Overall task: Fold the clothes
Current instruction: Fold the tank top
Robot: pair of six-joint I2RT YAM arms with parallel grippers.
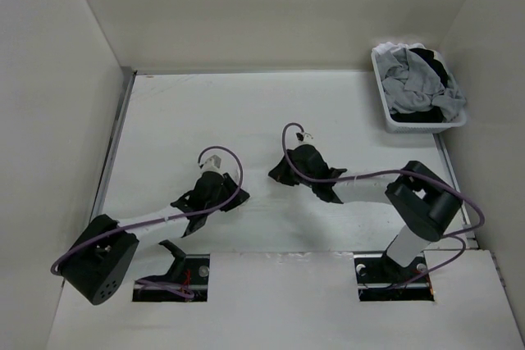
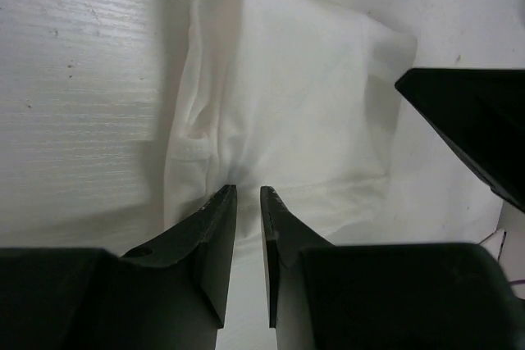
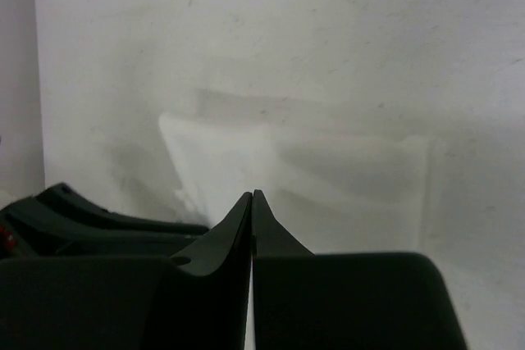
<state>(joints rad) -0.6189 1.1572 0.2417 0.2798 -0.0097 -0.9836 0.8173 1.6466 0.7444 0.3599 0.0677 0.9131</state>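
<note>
White garment [image 2: 279, 79] lying on the surface [image 2: 82, 79], well apart from the basket [image 1: 381, 96], to its left and nearer the arm bases. Left hand [image 2: 248, 196] appearing to be pinching the garment's near edge, fingers almost together, cloth bunching and creasing toward the tips. Right hand [image 3: 252, 196] sitting fully closed near the garment; no cloth is caught there. Fabric looking thin, light and limp, likely sagging when lifted and sliding on the smooth top. Judging hems or corners the best holds, lifting both sides evenly to avoid crumpling.
</note>
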